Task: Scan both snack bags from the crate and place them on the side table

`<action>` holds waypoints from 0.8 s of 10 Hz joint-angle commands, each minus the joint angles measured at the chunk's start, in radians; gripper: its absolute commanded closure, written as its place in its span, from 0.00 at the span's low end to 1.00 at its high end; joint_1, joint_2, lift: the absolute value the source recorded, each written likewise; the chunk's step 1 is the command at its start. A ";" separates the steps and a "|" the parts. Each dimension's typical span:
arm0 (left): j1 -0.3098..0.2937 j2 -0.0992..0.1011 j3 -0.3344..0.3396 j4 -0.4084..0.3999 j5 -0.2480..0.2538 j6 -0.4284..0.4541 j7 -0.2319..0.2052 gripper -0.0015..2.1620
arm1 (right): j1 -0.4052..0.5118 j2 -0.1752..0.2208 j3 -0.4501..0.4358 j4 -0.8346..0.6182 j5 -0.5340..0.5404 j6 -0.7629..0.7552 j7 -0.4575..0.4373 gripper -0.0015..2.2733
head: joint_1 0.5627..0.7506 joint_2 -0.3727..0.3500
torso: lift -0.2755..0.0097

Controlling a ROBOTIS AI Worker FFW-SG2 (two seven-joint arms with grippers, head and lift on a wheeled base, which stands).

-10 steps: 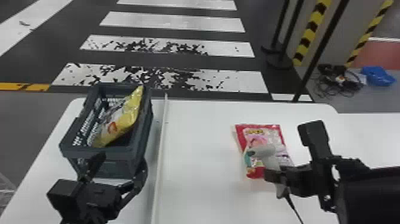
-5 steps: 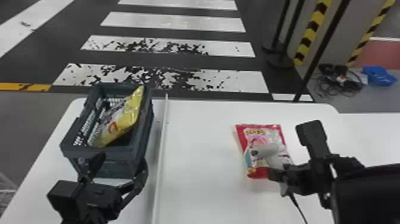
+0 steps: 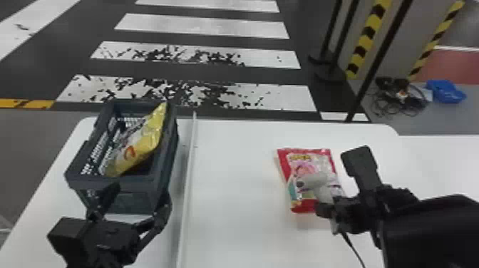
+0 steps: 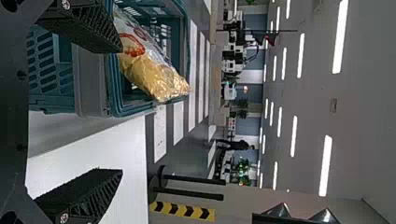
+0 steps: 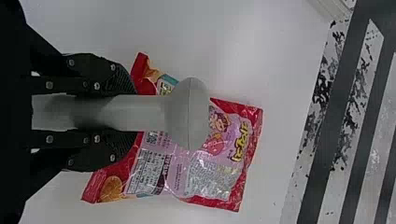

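Grey scanner (image 5: 189,114) held over red snack bag (image 5: 217,172)

Right gripper (image 3: 329,210) turned slightly above a flat red-and-pink plastic snack bag (image 3: 303,169).
Over the last second, the smooth light-gray handheld scanner (image 3: 313,180) in its fingers shifted a little toward the robot's right relative to the bag, its rounded head ending up slightly farther in over the printed front. Behind it, the black block-shaped wrist housing (image 3: 360,160) and thick black forearm (image 3: 427,231) swung toward the robot's left. The head camera's view also panned slightly to the right.
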 commanded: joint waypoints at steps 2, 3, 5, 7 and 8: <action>0.000 0.000 0.000 0.000 0.001 -0.005 0.000 0.04 | -0.004 0.000 0.004 0.009 0.005 -0.008 -0.001 0.99 | 0.70 0.42 | 0.63; 0.000 0.000 0.000 0.000 0.001 -0.005 0.000 0.04 | -0.004 0.000 0.003 0.007 0.005 -0.008 -0.001 0.99 | 0.70 0.42 | 0.63; 0.000 -0.002 0.000 0.000 0.001 -0.005 0.000 0.04 | -0.002 -0.001 -0.002 -0.002 0.006 -0.005 -0.001 0.99 | 0.70 0.42 | 0.63; 0.000 -0.002 0.000 0.000 0.001 -0.005 0.000 0.04 | -0.004 -0.007 -0.037 -0.008 0.006 -0.002 -0.005 0.99 | 0.70 0.41 | 0.63; 0.000 -0.003 0.000 0.000 0.001 -0.005 0.000 0.04 | -0.005 -0.015 -0.079 -0.008 0.000 -0.005 -0.010 0.99 | 0.70 0.40 | 0.63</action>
